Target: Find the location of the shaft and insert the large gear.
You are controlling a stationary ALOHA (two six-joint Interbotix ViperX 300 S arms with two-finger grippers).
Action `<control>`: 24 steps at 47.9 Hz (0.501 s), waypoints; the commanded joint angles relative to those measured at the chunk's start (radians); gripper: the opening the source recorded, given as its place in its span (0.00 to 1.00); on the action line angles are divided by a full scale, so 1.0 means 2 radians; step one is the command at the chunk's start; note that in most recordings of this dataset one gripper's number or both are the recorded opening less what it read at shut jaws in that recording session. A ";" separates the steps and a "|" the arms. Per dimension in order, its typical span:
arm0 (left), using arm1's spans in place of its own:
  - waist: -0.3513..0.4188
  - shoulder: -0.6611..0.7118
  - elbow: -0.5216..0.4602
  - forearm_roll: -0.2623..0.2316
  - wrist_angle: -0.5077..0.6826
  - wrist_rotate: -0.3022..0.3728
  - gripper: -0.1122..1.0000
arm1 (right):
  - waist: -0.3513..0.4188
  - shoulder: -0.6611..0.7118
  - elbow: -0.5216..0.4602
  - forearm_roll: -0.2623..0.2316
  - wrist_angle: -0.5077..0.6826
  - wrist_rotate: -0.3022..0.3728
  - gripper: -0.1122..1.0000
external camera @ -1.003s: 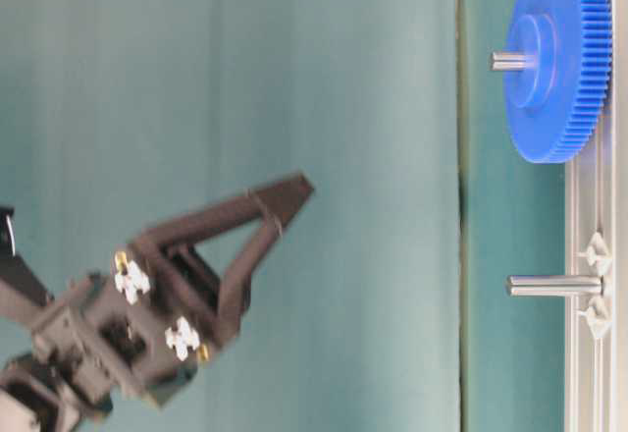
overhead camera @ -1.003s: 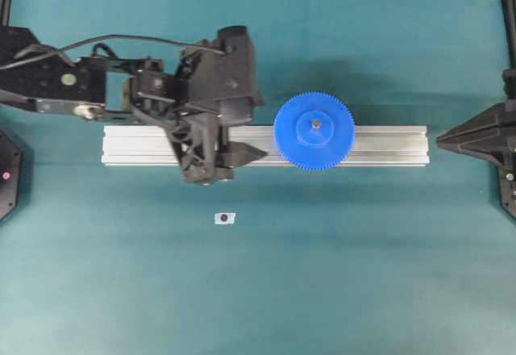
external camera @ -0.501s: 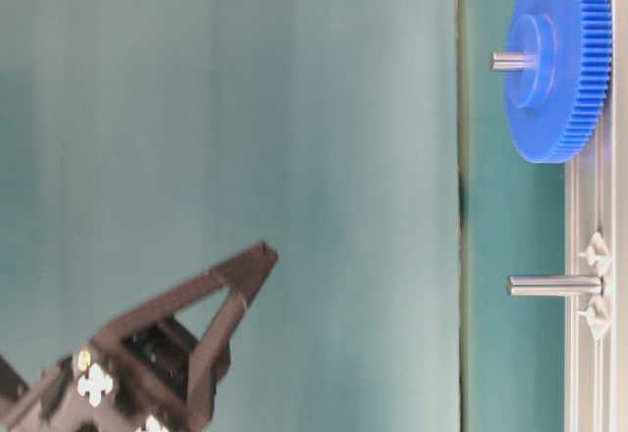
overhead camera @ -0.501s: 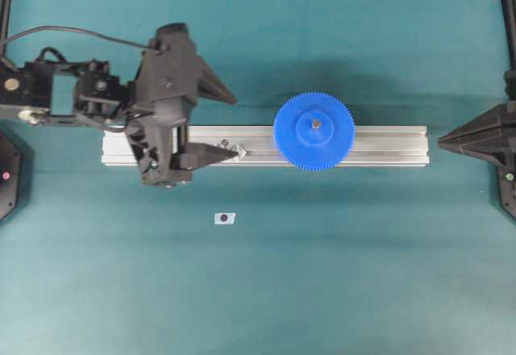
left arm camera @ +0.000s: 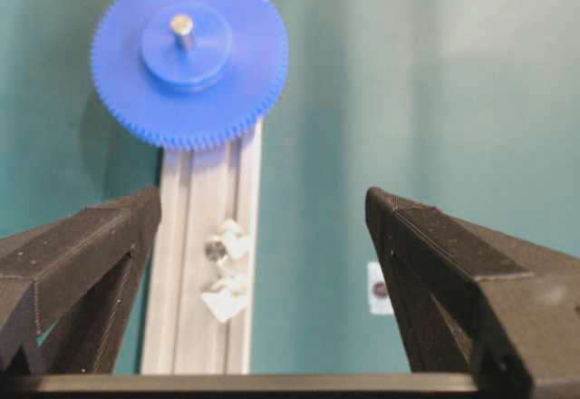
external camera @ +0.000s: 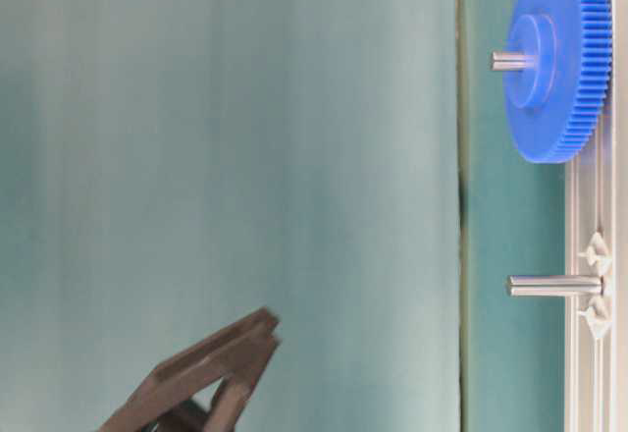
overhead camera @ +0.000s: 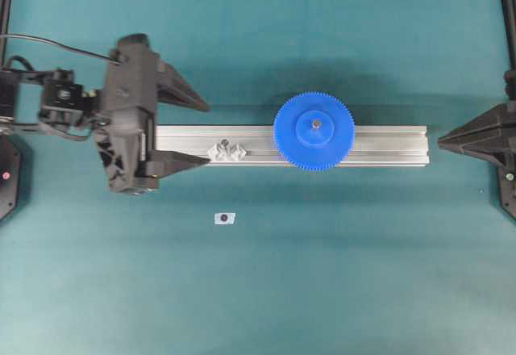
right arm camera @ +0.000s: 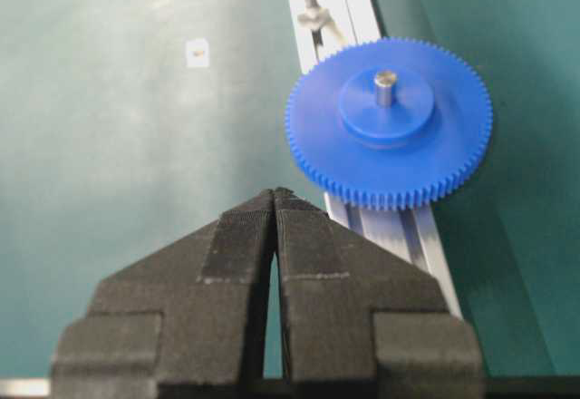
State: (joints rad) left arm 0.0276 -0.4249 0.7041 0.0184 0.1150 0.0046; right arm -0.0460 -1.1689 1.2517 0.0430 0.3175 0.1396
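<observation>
The large gear (overhead camera: 314, 131), a bright blue toothed disc, sits flat on the aluminium rail (overhead camera: 379, 145) with the shaft (overhead camera: 316, 123) poking up through its hub (right arm camera: 385, 86). A second grey pin (overhead camera: 226, 145) stands bare between two translucent clamp pieces, left of the gear. My left gripper (overhead camera: 205, 135) hangs open and empty above the rail's left end, its fingers (left arm camera: 109, 236) spread wide, well apart from the gear (left arm camera: 190, 54). My right gripper (right arm camera: 275, 192) is shut on nothing at the right, short of the rail's end.
A small white tag (overhead camera: 224, 218) with a dark dot lies on the teal mat in front of the rail. In the table-level view the bare pin (external camera: 549, 284) and the gear (external camera: 556, 59) stand out from the rail.
My left gripper has drawn back to the left along the rail, still open, uncovering the bare pin and its clamps. The gear and the right gripper have not moved.
</observation>
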 commanded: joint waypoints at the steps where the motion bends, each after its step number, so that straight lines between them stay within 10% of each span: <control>1: -0.003 -0.018 0.003 0.002 -0.009 0.002 0.93 | -0.002 0.004 -0.005 0.000 -0.004 0.004 0.15; 24: -0.008 -0.044 0.034 0.002 -0.028 0.000 0.93 | -0.002 0.004 -0.003 0.000 -0.005 0.004 0.15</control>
State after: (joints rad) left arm 0.0153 -0.5001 0.7793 0.0199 0.0675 0.0031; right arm -0.0476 -1.1689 1.2548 0.0430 0.3175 0.1396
